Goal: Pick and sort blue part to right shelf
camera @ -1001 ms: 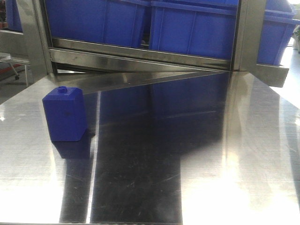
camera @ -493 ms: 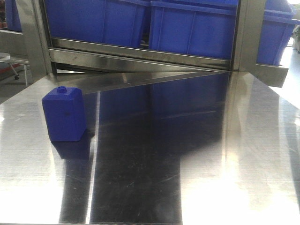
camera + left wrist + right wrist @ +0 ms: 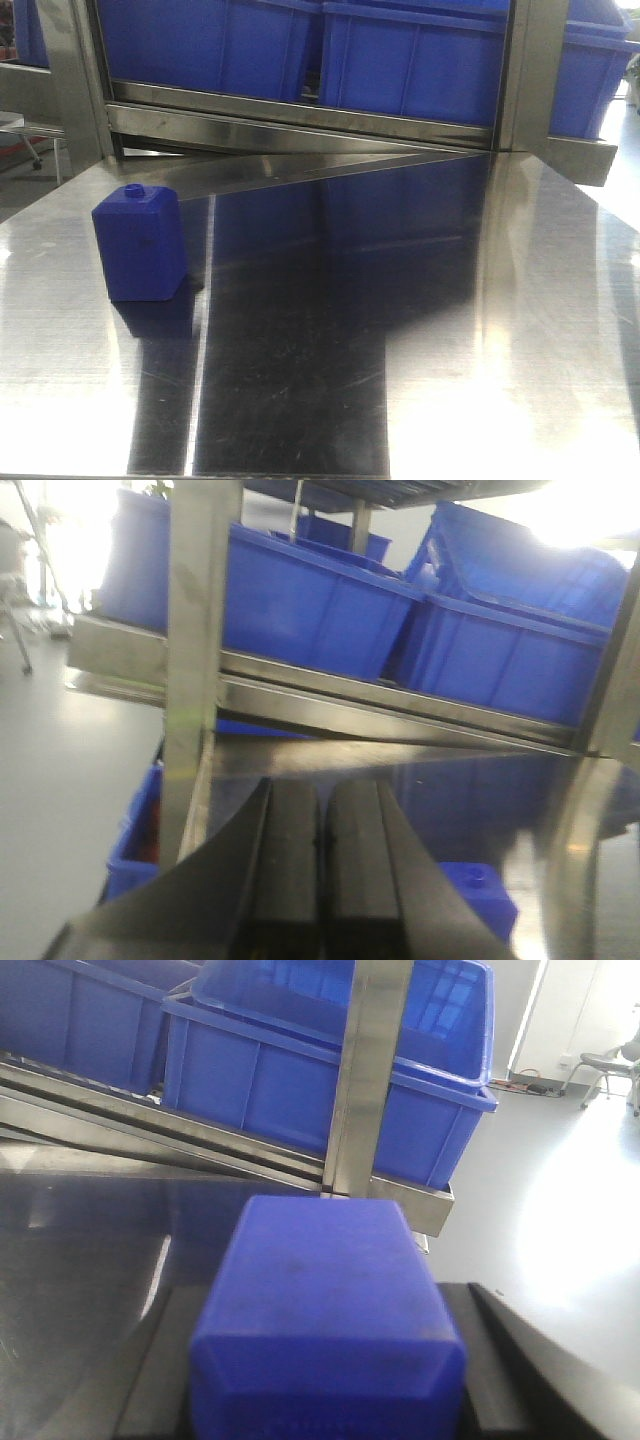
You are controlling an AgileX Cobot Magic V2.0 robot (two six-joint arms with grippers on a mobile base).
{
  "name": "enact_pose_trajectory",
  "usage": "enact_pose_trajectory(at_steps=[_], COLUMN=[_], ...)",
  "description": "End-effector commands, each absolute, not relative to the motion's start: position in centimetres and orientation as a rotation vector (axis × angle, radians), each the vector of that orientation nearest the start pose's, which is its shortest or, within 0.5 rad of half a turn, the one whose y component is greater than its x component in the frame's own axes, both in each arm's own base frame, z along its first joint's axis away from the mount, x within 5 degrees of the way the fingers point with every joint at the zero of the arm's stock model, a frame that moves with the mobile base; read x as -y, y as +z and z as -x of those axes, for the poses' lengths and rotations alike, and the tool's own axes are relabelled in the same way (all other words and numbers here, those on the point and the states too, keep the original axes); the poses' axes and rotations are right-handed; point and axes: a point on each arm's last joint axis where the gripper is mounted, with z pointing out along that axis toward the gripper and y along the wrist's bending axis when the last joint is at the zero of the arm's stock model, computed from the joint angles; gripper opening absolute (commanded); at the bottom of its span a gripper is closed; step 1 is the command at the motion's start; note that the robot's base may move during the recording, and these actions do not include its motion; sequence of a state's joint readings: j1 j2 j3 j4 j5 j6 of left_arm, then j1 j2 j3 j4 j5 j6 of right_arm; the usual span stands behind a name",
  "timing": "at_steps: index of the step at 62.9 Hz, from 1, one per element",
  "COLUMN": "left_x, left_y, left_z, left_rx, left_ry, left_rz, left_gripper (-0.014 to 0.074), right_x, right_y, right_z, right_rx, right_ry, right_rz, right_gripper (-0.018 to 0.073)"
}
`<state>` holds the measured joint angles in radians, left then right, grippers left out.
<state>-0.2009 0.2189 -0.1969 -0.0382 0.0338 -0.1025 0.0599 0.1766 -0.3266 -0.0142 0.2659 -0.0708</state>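
My right gripper (image 3: 326, 1305) is shut on the blue part (image 3: 318, 1260), a solid-blue block that fills the gap between the two black fingers (image 3: 165, 1360); its cap end is hidden. It is held above the steel table, facing a blue bin (image 3: 300, 1070) on the right shelf. My left gripper (image 3: 322, 815) is shut and empty, its pads pressed together. A squatter blue block with a small round cap (image 3: 140, 243) stands upright on the table's left side; it also shows in the left wrist view (image 3: 482, 892). Neither gripper shows in the front view.
The shiny steel table (image 3: 400, 330) runs up to a sloped steel shelf rail (image 3: 300, 125). Several blue bins (image 3: 410, 60) sit on the shelf behind it. A steel upright post (image 3: 368, 1070) stands in front of the right bin. Another post (image 3: 195, 660) stands at left.
The front view has shifted very slightly, so the squat block sits a few pixels differently. Nothing else has visibly changed.
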Motion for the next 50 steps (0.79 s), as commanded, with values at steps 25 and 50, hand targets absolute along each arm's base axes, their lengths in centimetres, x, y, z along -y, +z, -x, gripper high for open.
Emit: enact_pose_trajectory(at_steps=[25, 50], left_x=[3.1, 4.6], left_y=[31.7, 32.8], left_z=[-12.8, -18.7], left_rx=[-1.724, -2.05], left_ry=[-0.304, -0.264], left_rz=[-0.06, -0.077], left_gripper=[0.0168, 0.065], right_x=[-0.3, -0.3], right_y=[30.5, 30.5], right_z=[-5.7, -5.7], right_rx=[-1.486, -1.486], right_ry=[-0.029, -0.029], right_rz=[0.101, 0.101], right_gripper=[0.0398, 0.0398])
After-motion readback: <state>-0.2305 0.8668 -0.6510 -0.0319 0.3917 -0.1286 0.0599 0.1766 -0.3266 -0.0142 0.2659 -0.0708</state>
